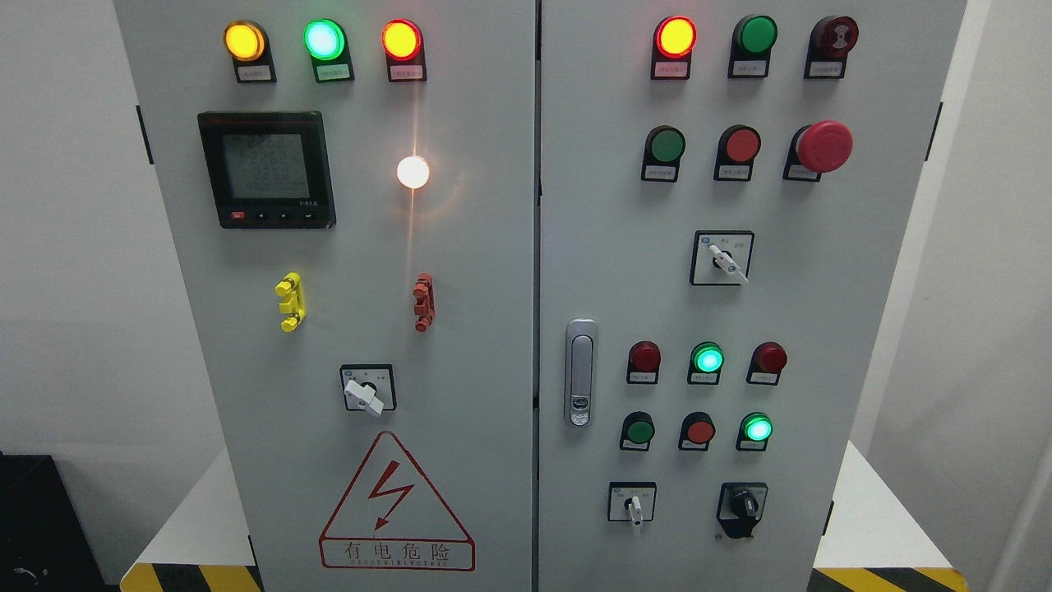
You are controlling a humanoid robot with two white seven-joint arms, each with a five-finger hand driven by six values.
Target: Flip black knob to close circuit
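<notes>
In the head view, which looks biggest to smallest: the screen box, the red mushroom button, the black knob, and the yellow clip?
1. Screen box
2. Red mushroom button
3. Black knob and yellow clip: too alike to rank.

A single head view faces the grey electrical cabinet (526,329) straight on from close by, looking slightly downward; both door panels fill the frame, the cabinet's top edge cropped, white walls flanking.

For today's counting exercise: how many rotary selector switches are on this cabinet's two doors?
4. White-handled switch on the left door above the warning triangle; white-handled switch mid right door; white-handled switch bottom right door; black knob beside it. None seem hidden.
</notes>
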